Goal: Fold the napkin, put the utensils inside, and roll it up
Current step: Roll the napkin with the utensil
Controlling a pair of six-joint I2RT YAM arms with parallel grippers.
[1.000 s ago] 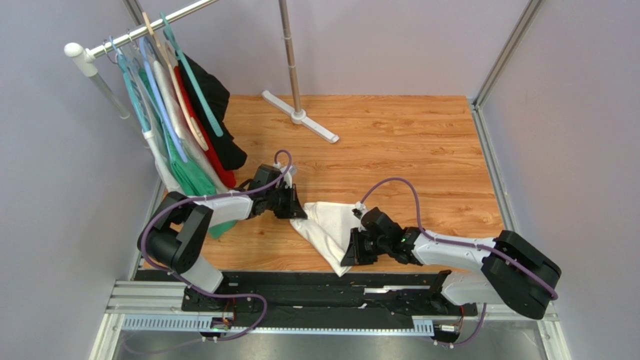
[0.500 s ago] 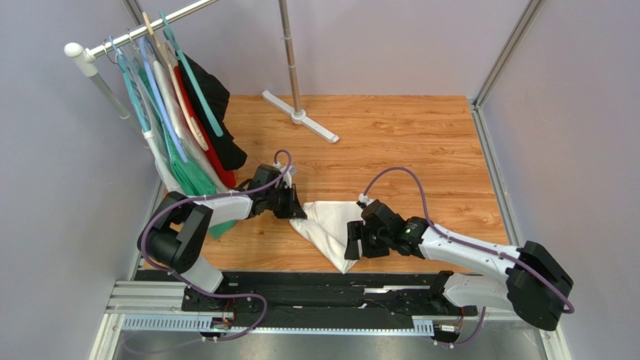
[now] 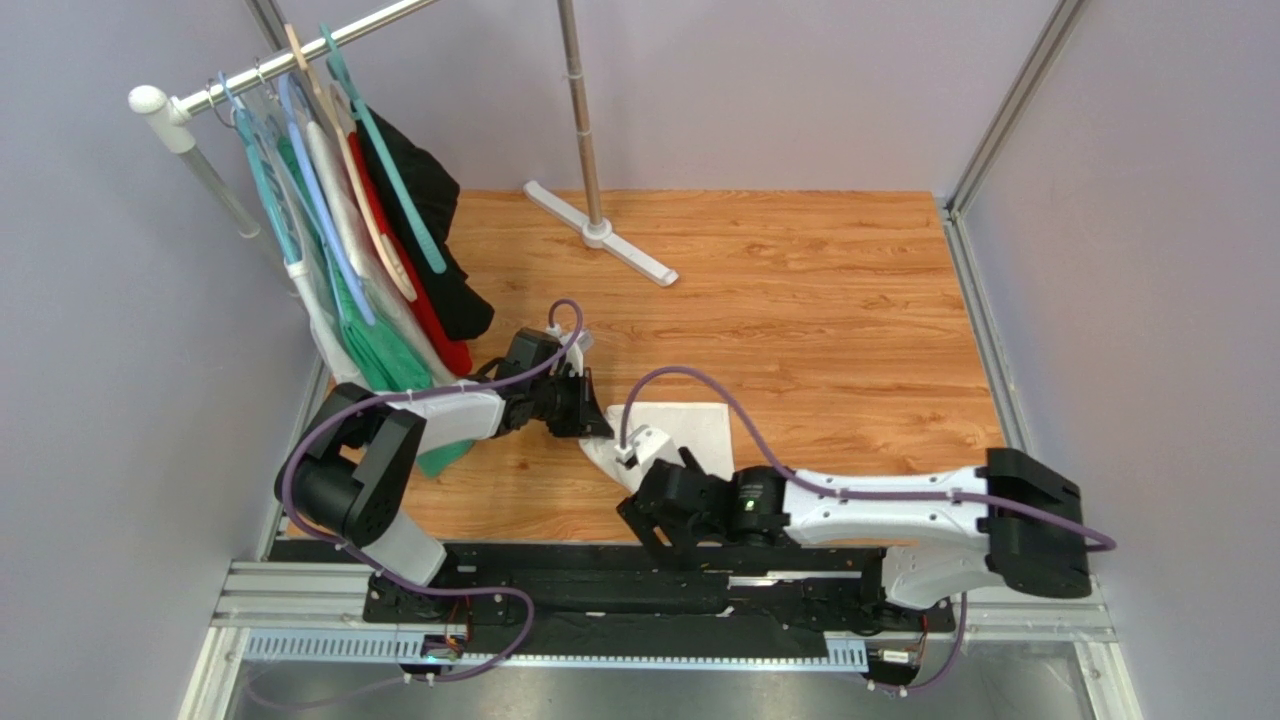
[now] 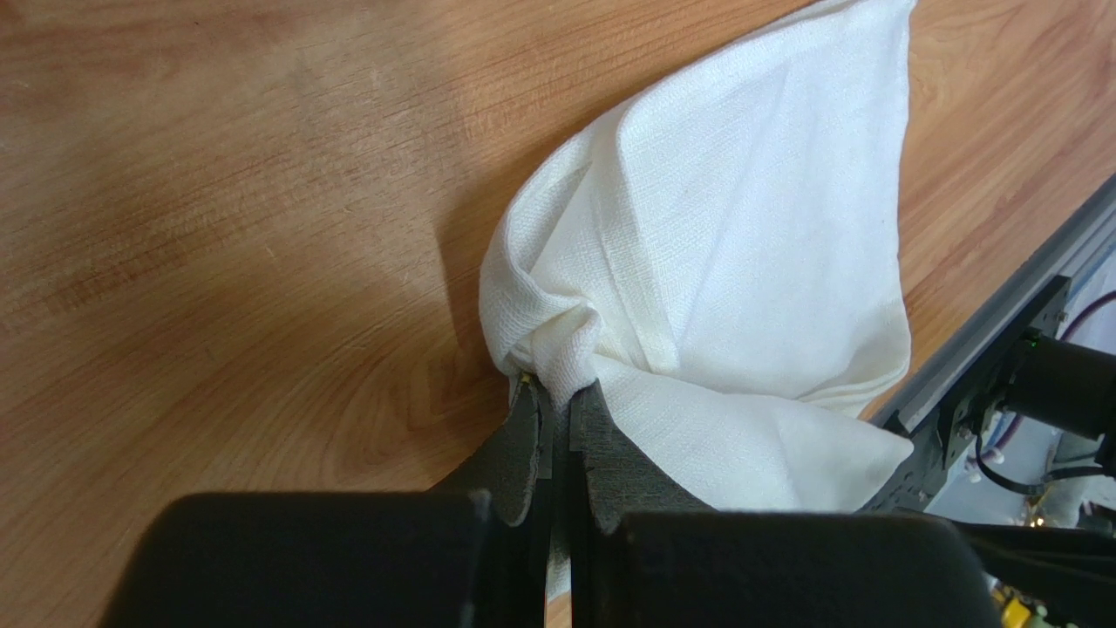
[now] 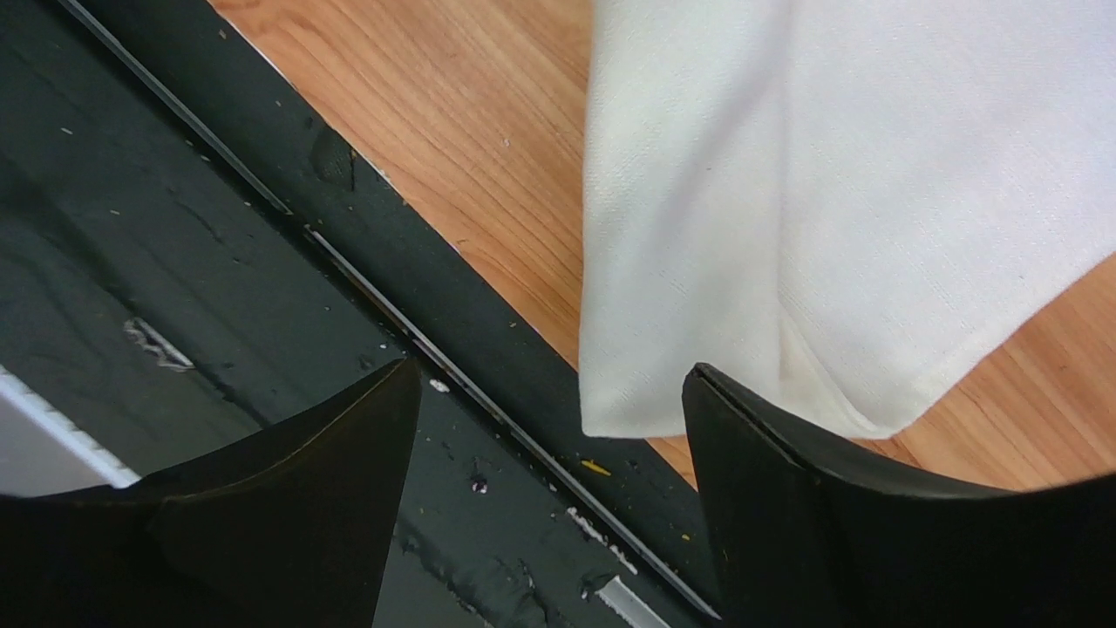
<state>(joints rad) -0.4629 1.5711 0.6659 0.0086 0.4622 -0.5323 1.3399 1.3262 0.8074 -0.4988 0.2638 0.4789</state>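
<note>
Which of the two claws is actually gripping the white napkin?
The left claw, pinched shut on a bunched corner of the napkin; the right claw stands wide open, holding nothing.

Table (image 3: 842,300) open toward far right corner, rack foot (image 3: 624,248) at far edge, clothes (image 3: 376,293) along left edge, napkin (image 3: 694,428) by near edge.

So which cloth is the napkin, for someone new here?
On the wooden table, look at the middle of its near edge. The white napkin sits there, a corner pinched by the left hand. Unlike the hanging clothes, it lies flat.
</note>
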